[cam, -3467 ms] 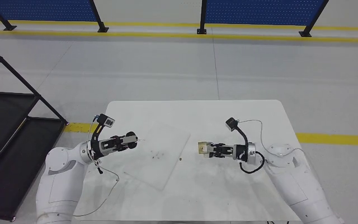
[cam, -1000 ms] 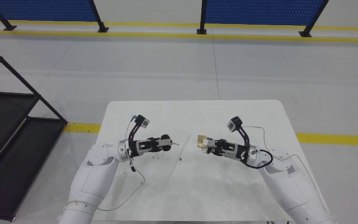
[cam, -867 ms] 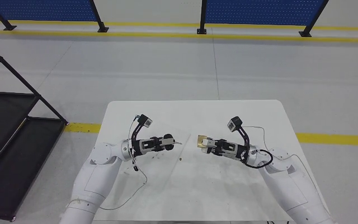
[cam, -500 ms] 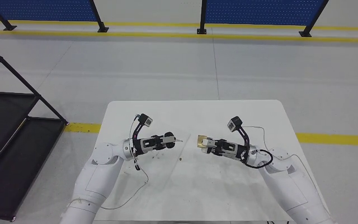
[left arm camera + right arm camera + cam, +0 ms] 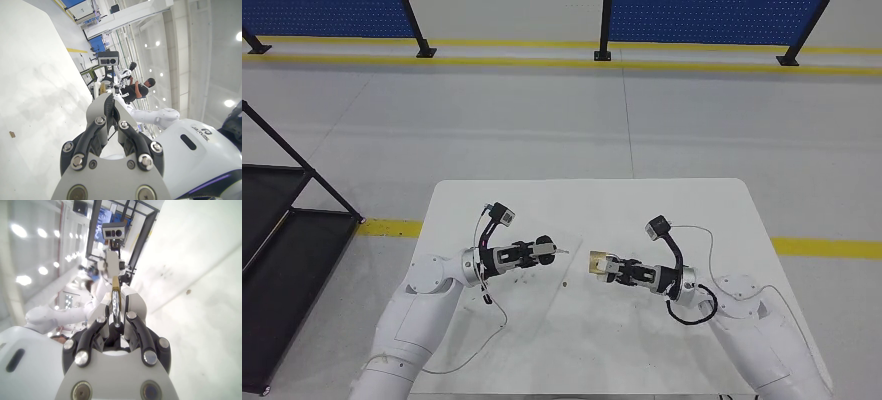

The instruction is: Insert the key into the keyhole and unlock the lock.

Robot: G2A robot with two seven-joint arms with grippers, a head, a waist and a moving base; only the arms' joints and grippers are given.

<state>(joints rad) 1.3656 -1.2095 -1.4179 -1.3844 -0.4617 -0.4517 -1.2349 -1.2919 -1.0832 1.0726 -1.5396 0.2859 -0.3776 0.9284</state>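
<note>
My left gripper hovers over the middle of the table, shut on a small silvery key whose tip points toward the lock. In the left wrist view the pads are pressed together and hide the key. A short gap away, my right gripper is shut on a brass padlock. The right wrist view has its fingers clamped on the silver shackle, the brass body pointing at the left gripper. Key and lock are apart.
A clear mat lies on the white table below the left arm. A small brown speck sits on the table under the gap between the grippers. A black cart stands off the table's left side.
The left arm has swung toward the table's middle with the key. In the last half second the right gripper and padlock shifted closer to the key and a little toward the front edge.
</note>
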